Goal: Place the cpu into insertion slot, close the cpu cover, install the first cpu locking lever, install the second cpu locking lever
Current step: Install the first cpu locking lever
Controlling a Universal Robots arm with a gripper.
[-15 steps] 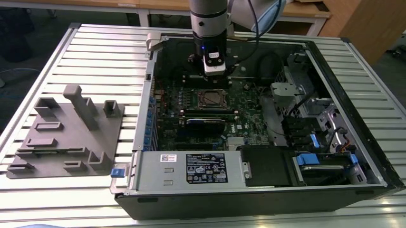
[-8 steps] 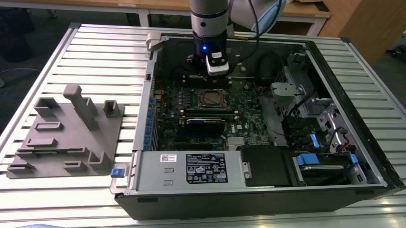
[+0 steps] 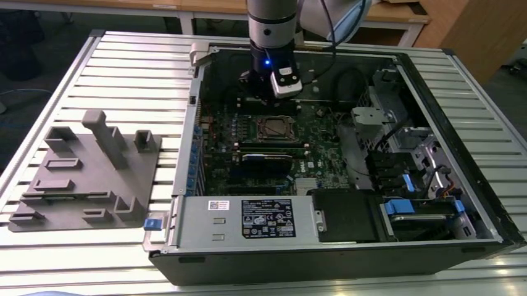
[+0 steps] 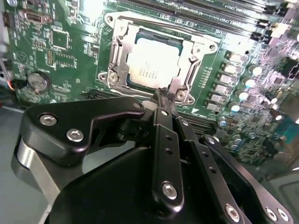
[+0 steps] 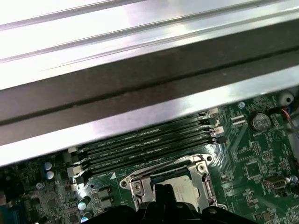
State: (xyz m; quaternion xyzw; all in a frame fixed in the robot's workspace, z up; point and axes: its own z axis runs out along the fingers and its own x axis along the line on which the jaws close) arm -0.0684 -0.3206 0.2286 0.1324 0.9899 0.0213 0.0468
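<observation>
On the exterior view's left, a grey plastic fixture [image 3: 86, 176] with upright posts and shallow pockets lies on the slatted metal table [image 3: 49, 92]; I cannot tell whether its pockets hold anything. To its right lies an open black computer case [image 3: 346, 259], and inside it a green motherboard [image 3: 247, 142] lies flat on the case floor. Near the case's front edge is a grey power supply box [image 3: 247, 219], and drive bays with blue tabs [image 3: 411, 206] fill the exterior view's right side. My arm [image 3: 270, 24] comes down from above into the case, near its back wall. In the second wrist view, the cpu [image 4: 150, 59] lies flat inside the insertion slot [image 4: 112, 77], its silver top showing through the window of the cpu cover [image 4: 180, 86], which lies down over it. My gripper [image 4: 164, 95] hangs just beside the socket's near edge, fingers pressed together with nothing between them; whether the tips touch the cover I cannot tell. In the first wrist view, long black memory slots [image 5: 145, 144] run beside the socket, next to the case wall.
</observation>
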